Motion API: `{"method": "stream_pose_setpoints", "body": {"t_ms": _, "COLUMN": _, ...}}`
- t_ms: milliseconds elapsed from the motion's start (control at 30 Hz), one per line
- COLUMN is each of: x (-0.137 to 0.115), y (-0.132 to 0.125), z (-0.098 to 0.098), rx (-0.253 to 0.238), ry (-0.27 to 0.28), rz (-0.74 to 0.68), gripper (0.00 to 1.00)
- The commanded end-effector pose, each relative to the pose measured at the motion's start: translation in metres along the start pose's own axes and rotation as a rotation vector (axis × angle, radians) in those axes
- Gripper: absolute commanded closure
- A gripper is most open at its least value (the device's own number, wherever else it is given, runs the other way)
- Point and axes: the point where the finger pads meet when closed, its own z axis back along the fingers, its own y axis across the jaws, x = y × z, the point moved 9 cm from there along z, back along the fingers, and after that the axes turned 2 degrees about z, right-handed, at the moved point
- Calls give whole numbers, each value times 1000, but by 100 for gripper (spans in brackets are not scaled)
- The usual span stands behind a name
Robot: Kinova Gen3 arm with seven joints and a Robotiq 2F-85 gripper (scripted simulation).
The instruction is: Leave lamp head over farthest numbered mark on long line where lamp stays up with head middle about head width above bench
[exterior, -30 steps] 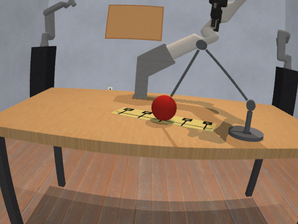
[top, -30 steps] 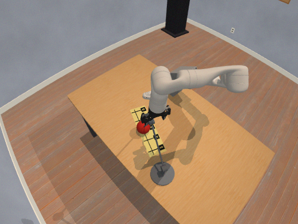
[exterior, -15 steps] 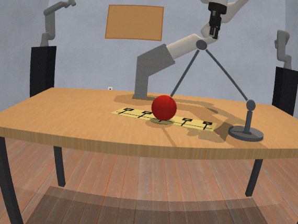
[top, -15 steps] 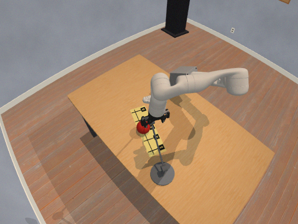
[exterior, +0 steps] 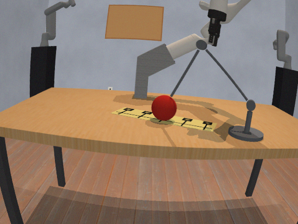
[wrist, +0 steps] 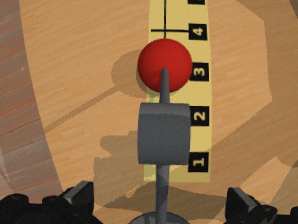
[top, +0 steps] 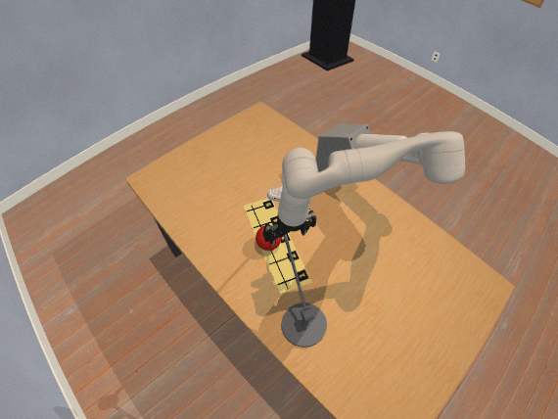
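red lamp head [exterior: 164, 107] centre frame, low over yellow strip [exterior: 130, 114] | open gripper [exterior: 213, 42] upper right, beside elbow joint [exterior: 201, 44] | round base [exterior: 245, 133] right

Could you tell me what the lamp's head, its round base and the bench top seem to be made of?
The lamp's head is a red ball with a soft sheen, perhaps painted metal or plastic. The round base is a flat, matte grey disc, likely metal, though its look leaves that open. The bench top shows light streaked grain, so wood or a wood veneer.
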Motion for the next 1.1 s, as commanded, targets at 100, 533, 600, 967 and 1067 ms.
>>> {"method": "stream_pose_setpoints", "body": {"t_ms": 100, "x": 4, "y": 0, "z": -14, "rx": 2, "ry": -2, "rz": 6, "gripper": 0}}
{"method": "stream_pose_setpoints", "body": {"t_ms": 533, "x": 7, "y": 0, "z": -44, "rx": 0, "ry": 6, "rz": 0, "gripper": 0}}
{"method": "stream_pose_setpoints", "body": {"t_ms": 600, "x": 7, "y": 0, "z": -44, "rx": 0, "ry": 6, "rz": 0, "gripper": 0}}
{"method": "stream_pose_setpoints", "body": {"t_ms": 967, "x": 13, "y": 1, "z": -52, "rx": 3, "ry": -1, "rz": 12, "gripper": 0}}
{"method": "stream_pose_setpoints", "body": {"t_ms": 1067, "x": 15, "y": 1, "z": -55, "rx": 3, "ry": -3, "rz": 15, "gripper": 0}}
